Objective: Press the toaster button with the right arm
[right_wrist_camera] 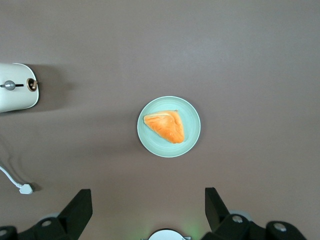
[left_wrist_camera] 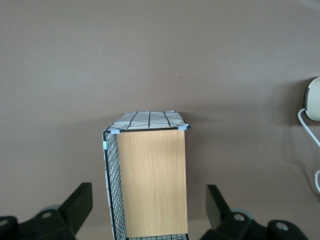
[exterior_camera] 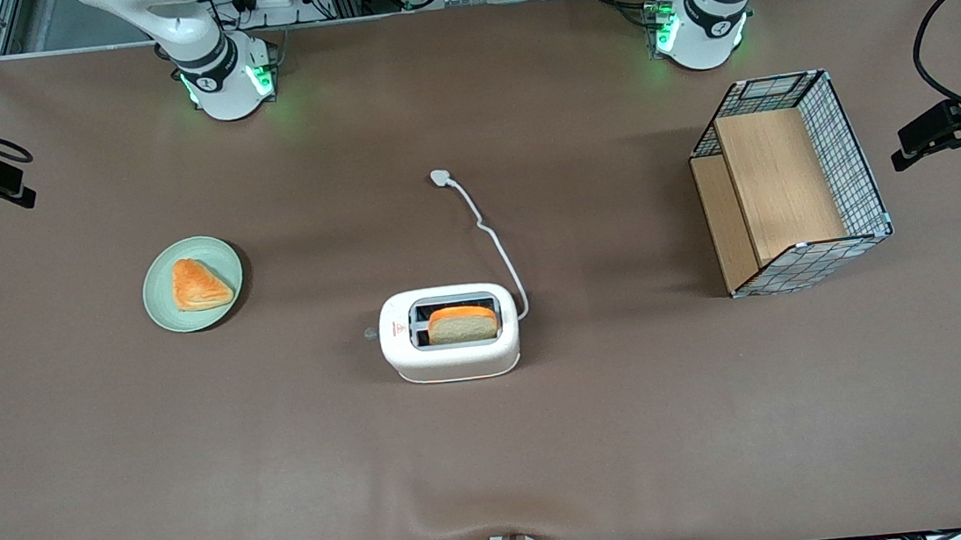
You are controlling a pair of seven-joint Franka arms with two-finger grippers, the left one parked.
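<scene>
The white toaster (exterior_camera: 451,333) stands mid-table with a slice of bread in one slot. Its tiny grey button (exterior_camera: 371,333) juts from the narrow end that faces the working arm's end of the table. The right wrist view shows that end of the toaster (right_wrist_camera: 17,97) and the button (right_wrist_camera: 8,85). My right arm (exterior_camera: 198,41) rises out of the front view, but the gripper shows at its left edge. In the wrist view the gripper (right_wrist_camera: 147,200) hangs high above the table near a plate, open and empty, well apart from the toaster.
A green plate (exterior_camera: 161,292) (right_wrist_camera: 192,137) with a triangular pastry (exterior_camera: 198,285) lies toward the working arm's end. The toaster's white cord and plug (exterior_camera: 441,177) run toward the arms' bases. A wire-and-wood basket (exterior_camera: 790,183) (left_wrist_camera: 150,180) stands toward the parked arm's end.
</scene>
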